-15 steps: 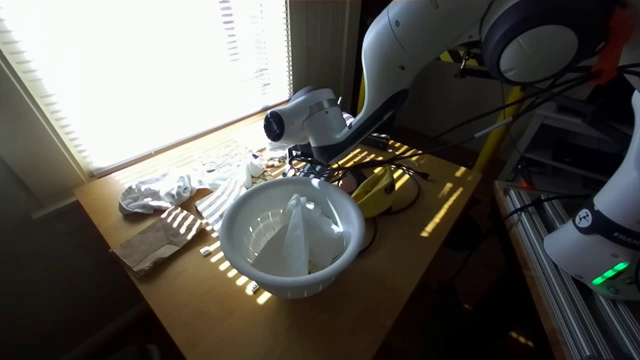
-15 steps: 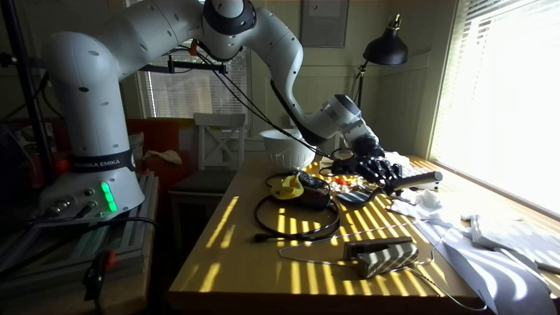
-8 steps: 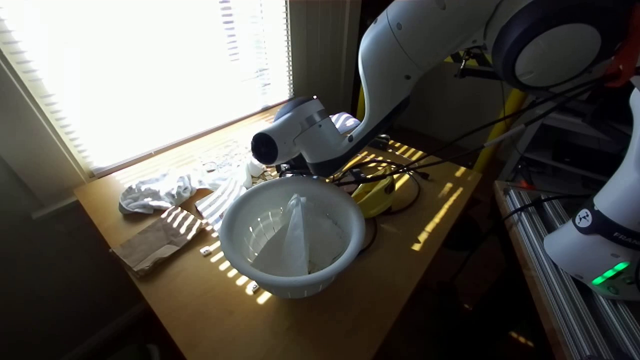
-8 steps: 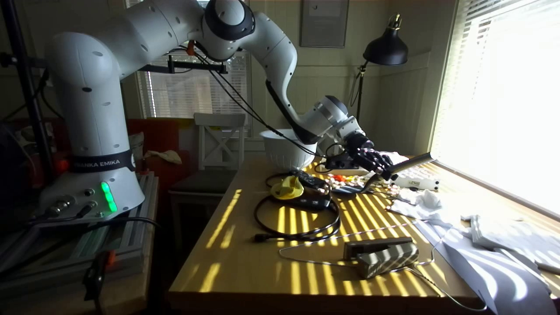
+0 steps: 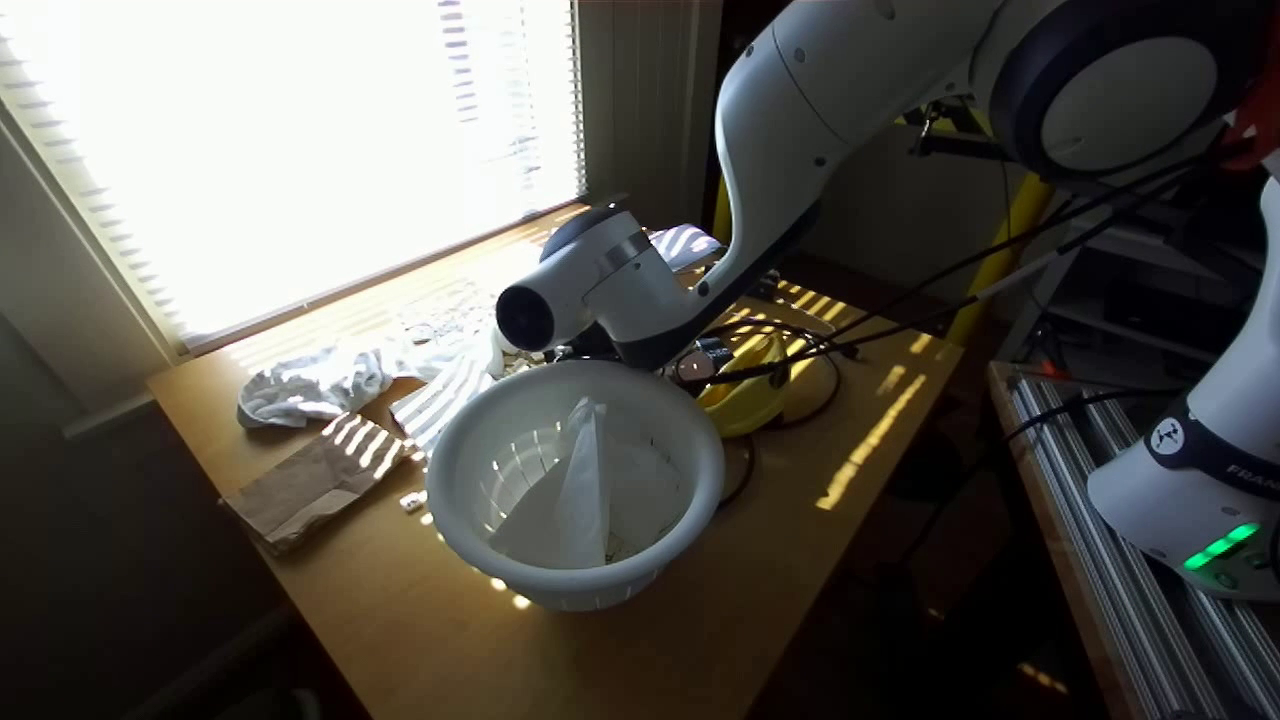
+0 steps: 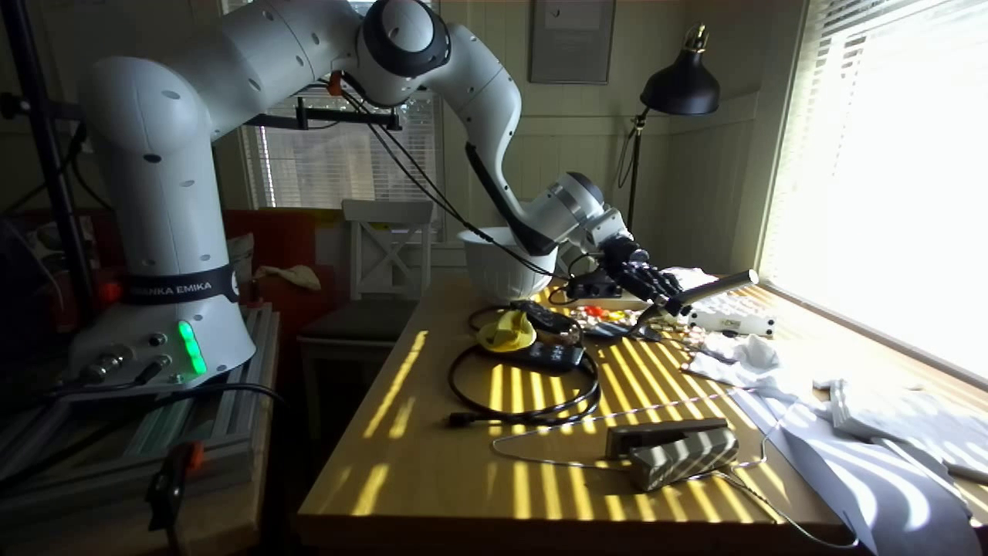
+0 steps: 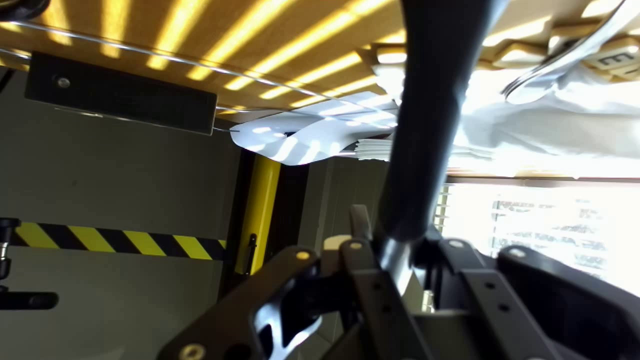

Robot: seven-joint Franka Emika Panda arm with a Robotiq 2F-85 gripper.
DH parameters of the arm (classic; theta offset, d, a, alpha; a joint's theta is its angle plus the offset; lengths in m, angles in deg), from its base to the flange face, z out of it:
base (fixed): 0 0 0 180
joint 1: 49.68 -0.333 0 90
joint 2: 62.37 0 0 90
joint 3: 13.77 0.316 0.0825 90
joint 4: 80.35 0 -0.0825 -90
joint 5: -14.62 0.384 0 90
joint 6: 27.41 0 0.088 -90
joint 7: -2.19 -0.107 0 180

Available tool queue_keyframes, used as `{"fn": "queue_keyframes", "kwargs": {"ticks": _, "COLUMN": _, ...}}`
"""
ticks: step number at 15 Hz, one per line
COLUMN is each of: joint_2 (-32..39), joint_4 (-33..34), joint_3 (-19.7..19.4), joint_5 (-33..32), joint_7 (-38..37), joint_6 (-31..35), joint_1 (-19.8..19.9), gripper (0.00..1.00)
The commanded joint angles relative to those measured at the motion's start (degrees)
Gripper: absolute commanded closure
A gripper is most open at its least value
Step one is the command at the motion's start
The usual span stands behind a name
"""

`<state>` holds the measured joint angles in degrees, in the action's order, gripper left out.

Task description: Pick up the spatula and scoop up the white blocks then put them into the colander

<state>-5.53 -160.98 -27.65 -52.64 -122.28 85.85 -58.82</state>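
My gripper (image 6: pixel 673 301) is shut on the dark spatula (image 6: pixel 714 290) by its handle. In the wrist view the handle (image 7: pixel 430 115) rises from between the fingers. The handle end tilts up toward the window. The dark blade (image 6: pixel 606 330) is low, at the near edge of a pile of small pale blocks (image 6: pixel 629 316); contact cannot be told. Some lettered blocks (image 7: pixel 620 60) show in the wrist view. The arm hides most of the pile in an exterior view. The colander (image 5: pixel 455 470) stands beside the arm's wrist, with pale sheet-like material (image 5: pixel 580 490) inside; it also shows elsewhere (image 6: pixel 502 270).
A yellow banana-like thing (image 6: pixel 505 333), a black power strip (image 6: pixel 548 356) and a coiled cable (image 6: pixel 532 419) lie near the colander. A grey bracket (image 6: pixel 683 459) with wire lies in front. White cloth (image 5: pixel 320 385) and a brown paper bag (image 5: pixel 320 480) lie window-side.
The gripper and spatula have moved back toward the colander, with the handle end tilted higher. The colander has shifted slightly away from the arm, covering a small block.
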Motion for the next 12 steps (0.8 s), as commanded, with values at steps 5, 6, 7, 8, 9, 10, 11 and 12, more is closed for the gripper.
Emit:
{"fn": "queue_keyframes", "kwargs": {"ticks": 5, "joint_2": 0.92, "joint_4": 0.87, "joint_3": 4.66, "joint_5": -0.46, "joint_7": -0.1, "joint_6": -0.8, "joint_1": 1.16, "gripper": 0.94}}
{"fn": "queue_keyframes", "kwargs": {"ticks": 6, "joint_2": 1.02, "joint_4": 1.19, "joint_3": 4.87, "joint_5": 0.03, "joint_7": 0.39, "joint_6": -0.83, "joint_1": 1.75, "gripper": 0.94}}
{"fn": "queue_keyframes", "kwargs": {"ticks": 7, "joint_2": 0.97, "joint_4": 1.39, "joint_3": 5.28, "joint_5": 0.84, "joint_7": 1.18, "joint_6": -0.68, "joint_1": 2.57, "gripper": 0.94}}
{"fn": "queue_keyframes", "kwargs": {"ticks": 8, "joint_2": 1.08, "joint_4": 1.84, "joint_3": 5.59, "joint_5": 1.92, "joint_7": 1.67, "joint_6": -0.62, "joint_1": 3.62, "gripper": 0.94}}
{"fn": "queue_keyframes", "kwargs": {"ticks": 9, "joint_2": 1.28, "joint_4": 2.27, "joint_3": 6.03, "joint_5": 3.22, "joint_7": 2.37, "joint_6": -0.61, "joint_1": 4.72, "gripper": 0.94}}
{"fn": "queue_keyframes", "kwargs": {"ticks": 10, "joint_2": 1.32, "joint_4": 2.44, "joint_3": 6.53, "joint_5": 4.84, "joint_7": 3.28, "joint_6": -0.57, "joint_1": 5.97, "gripper": 0.94}}
{"fn": "queue_keyframes", "kwargs": {"ticks": 11, "joint_2": 1.22, "joint_4": 2.47, "joint_3": 6.96, "joint_5": 6.52, "joint_7": 4.29, "joint_6": -0.34, "joint_1": 7.13, "gripper": 0.94}}
{"fn": "queue_keyframes", "kwargs": {"ticks": 12, "joint_2": 1.22, "joint_4": 2.82, "joint_3": 6.98, "joint_5": 8.31, "joint_7": 4.84, "joint_6": -0.4, "joint_1": 8.07, "gripper": 0.94}}
